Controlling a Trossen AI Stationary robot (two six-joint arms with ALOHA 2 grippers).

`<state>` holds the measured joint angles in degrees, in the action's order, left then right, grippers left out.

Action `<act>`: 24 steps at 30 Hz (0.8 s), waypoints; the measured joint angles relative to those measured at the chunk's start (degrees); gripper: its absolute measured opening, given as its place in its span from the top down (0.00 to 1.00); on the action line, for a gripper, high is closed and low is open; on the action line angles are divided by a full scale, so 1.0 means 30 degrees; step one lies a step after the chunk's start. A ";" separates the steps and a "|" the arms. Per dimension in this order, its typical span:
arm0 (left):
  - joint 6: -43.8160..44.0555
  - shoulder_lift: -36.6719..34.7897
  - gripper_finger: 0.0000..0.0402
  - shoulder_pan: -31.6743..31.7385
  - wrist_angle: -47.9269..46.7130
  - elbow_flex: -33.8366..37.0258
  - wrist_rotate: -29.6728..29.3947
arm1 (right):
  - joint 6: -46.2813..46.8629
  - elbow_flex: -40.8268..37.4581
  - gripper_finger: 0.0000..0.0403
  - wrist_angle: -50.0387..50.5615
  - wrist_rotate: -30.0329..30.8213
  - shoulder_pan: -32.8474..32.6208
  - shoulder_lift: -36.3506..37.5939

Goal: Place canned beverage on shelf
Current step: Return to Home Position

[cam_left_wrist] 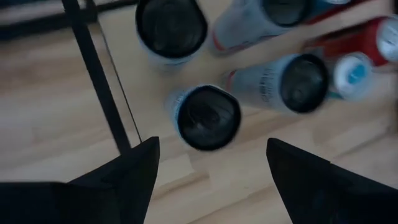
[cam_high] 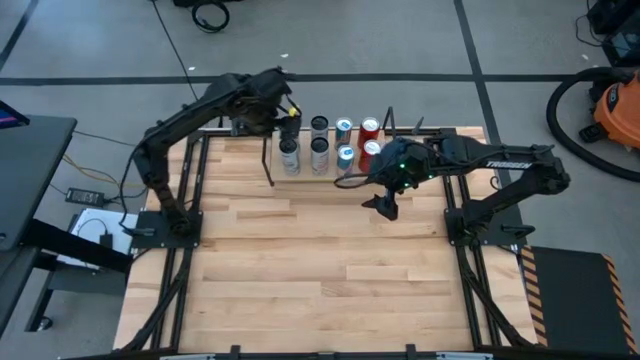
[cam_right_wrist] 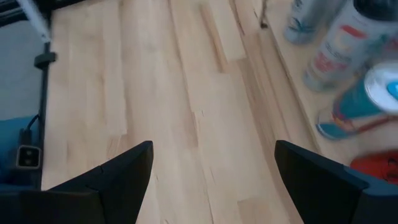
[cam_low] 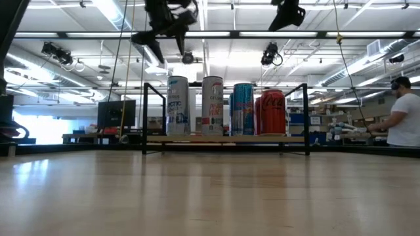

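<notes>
The left hand (cam_left_wrist: 212, 149) hangs empty with its fingers (cam_left_wrist: 134, 174) spread wide, above the 9 o'clock end of the shelf (cam_low: 226, 139). Directly beneath it is the dark top of a white and blue can (cam_left_wrist: 208, 117). The cans (cam_high: 319, 150) stand upright on the pale board in two rows, matched front to back by colour: white and blue at 9 o'clock, then white and pink, then blue, with red at the 3 o'clock end. The shelf sits at the worktop's (cam_high: 300, 260) 12 o'clock edge, and a black wire frame (cam_high: 268, 160) stands just beside the left hand.

The right hand (cam_right_wrist: 214, 146) is also spread wide and empty. It is off the board at about 5 o'clock from the shelf, over bare wood. A person (cam_low: 403, 111) stands far off in the room at 3 o'clock.

With no can in either hand and none loose on the worktop, the placing looks finished, and the step in hand seems to be the retreat to rest. The left hand probably needs to rise straight up first, clear of the can tops and the frame, before swinging back toward 9 o'clock. The right has open wood below it and can pull away toward 3 o'clock freely.
</notes>
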<state>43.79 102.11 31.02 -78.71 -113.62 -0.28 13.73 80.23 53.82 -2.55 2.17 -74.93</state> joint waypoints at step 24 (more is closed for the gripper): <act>-0.3663 -1.1695 0.26 -0.5608 -0.0458 0.0000 -0.5230 | -0.2072 -0.0467 0.14 -0.3324 0.7932 -0.5513 1.0068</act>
<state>32.80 67.03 14.20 -80.09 -113.62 -15.97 7.52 78.83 43.84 21.25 -14.37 -44.73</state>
